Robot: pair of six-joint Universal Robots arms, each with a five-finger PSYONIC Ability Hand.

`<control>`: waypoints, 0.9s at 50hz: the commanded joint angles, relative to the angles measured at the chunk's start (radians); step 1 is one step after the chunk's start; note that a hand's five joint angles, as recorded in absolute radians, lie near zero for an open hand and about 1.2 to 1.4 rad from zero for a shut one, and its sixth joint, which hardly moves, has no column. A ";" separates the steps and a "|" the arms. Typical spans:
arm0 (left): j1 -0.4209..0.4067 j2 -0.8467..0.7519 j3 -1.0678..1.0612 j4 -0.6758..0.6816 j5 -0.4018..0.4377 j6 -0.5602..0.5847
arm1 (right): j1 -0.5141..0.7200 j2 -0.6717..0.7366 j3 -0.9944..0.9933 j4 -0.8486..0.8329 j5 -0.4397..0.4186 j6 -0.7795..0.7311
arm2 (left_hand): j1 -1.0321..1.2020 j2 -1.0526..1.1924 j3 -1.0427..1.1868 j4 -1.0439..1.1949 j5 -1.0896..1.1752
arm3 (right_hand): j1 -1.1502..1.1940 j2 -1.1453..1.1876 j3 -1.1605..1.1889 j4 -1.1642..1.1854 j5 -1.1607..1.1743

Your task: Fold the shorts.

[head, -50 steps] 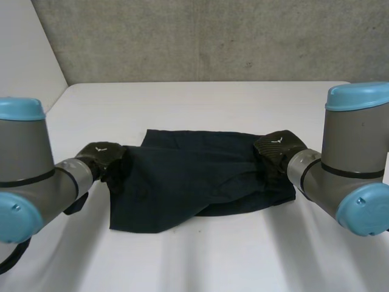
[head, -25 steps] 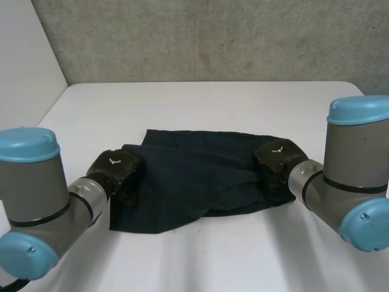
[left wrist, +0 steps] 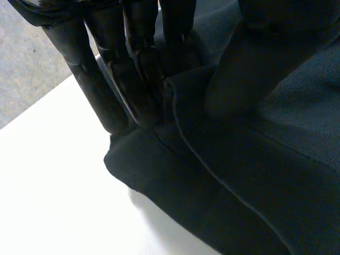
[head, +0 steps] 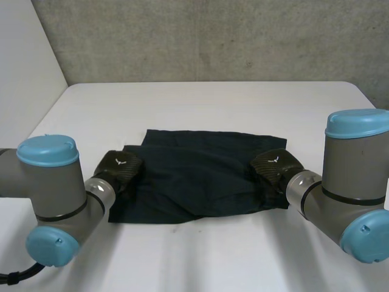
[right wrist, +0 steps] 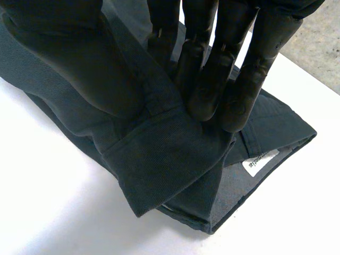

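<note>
The scene is lit softly and evenly from above. In the head view the white table [head: 200,103] is rendered bright without glare, and the concrete wall [head: 213,36] behind it is shown in a duller grey. The dark shorts [head: 200,176] are rendered almost black, with folds only faintly shaded. In both wrist views the table is nearly washed out, a narrow soft shadow is cast beneath the shorts' edge, and faint highlights are seen on the black fingers [right wrist: 212,69].

white table [head: 200,103] with rounded far corners, grey concrete wall [head: 213,36] behind, white panel [head: 24,55] at left.
</note>
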 commanded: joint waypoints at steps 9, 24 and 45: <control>-0.030 0.375 -0.019 -0.204 0.006 -0.013 | -0.001 -0.220 -0.042 0.101 0.009 -0.090 | 0.274 0.218 0.229 0.215 0.261 | 0.417 0.224 0.187 0.205 0.237; 0.026 0.720 0.115 -0.431 0.016 -0.054 | 0.001 -0.484 -0.249 0.272 0.070 -0.204 | 0.274 0.218 0.229 0.215 0.261 | 0.417 0.224 0.187 0.205 0.237; 0.103 0.156 0.271 -0.374 0.060 -0.154 | 0.025 -0.035 -0.257 0.158 0.116 -0.195 | 0.274 0.218 0.229 0.215 0.261 | 0.417 0.224 0.187 0.205 0.237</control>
